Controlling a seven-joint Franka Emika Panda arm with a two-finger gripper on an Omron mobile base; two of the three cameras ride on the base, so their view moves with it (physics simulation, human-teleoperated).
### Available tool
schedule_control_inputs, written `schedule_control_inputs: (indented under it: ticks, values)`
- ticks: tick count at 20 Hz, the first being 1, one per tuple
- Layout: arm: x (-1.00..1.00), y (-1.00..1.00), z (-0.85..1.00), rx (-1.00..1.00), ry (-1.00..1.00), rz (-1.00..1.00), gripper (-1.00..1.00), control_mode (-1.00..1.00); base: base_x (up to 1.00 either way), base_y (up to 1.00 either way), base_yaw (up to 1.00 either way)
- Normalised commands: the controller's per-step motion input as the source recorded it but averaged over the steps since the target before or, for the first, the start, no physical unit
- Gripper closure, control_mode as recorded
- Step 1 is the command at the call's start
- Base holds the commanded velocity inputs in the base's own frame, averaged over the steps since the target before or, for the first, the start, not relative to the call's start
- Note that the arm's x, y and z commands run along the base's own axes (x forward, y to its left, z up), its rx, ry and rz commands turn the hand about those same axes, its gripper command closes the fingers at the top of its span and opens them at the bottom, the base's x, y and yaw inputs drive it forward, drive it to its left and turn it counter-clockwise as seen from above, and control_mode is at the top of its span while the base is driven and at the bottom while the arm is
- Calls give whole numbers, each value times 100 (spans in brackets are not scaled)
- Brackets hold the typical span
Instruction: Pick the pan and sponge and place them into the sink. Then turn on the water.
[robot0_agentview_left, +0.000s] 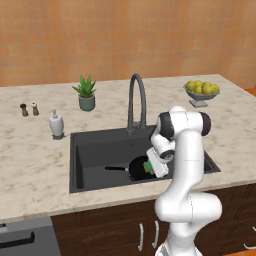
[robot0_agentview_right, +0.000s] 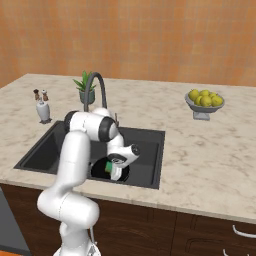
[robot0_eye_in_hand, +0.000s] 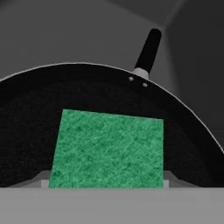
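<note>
The hand (robot0_eye_in_hand: 106, 181) is down inside the sink (robot0_agentview_left: 100, 145), pointing at the floor of the pan (robot0_eye_in_hand: 35, 109). In the hand view its two fingertips (robot0_eye_in_hand: 43, 180) stand just at either short edge of the sponge (robot0_eye_in_hand: 107, 148), one on each side. The sponge's green top faces the camera and fills the space between them. Whether the fingers press on the sponge or have let it go, I cannot tell: they flank it closely, and the contact itself is hidden at the bottom edge of the picture.

The sponge lies within the round of the pan, near the middle of its floor. The pan's dark floor spreads around it, and two small rivets sit where the thin black handle joins the far rim.

In the left base view the hand (robot0_agentview_left: 159, 162) hangs over the front right part of the sink. The sponge (robot0_agentview_left: 148, 165) shows as a green and yellow patch against it. The pan (robot0_agentview_left: 136, 167) rests on the sink floor, its handle pointing toward the sink's middle. In the right base view the hand (robot0_agentview_right: 116, 167), sponge (robot0_agentview_right: 108, 167) and pan (robot0_agentview_right: 100, 170) sit together near the sink's (robot0_agentview_right: 145, 145) front wall.

Behind the sink's back rim rises the dark arched faucet (robot0_agentview_left: 137, 100). On the beige worktop (robot0_agentview_left: 30, 160) left of the sink stands a white soap dispenser (robot0_agentview_left: 56, 124), with two small shakers (robot0_agentview_left: 29, 109) farther left. A potted plant (robot0_agentview_left: 86, 93) stands behind the sink's back left corner. A bowl of yellow fruit (robot0_agentview_left: 201, 91) stands well off behind the sink's right side.
</note>
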Motion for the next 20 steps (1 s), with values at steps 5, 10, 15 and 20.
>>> schedule_control_inputs:
  ticks: [5, 10, 15, 20]
  values:
    - [-3, 0, 73, 0, -6, 0, -100, -100, 0, 0, 0]
    - [0, -1, 99, 3, 1, 0, -100, -100, 0, 0, 0]
    - [-10, -1, 100, 2, -1, 1, -100, -100, 0, 0, 0]
    - [-54, -15, 77, 5, -18, 0, -100, -100, 0, 0, 0]
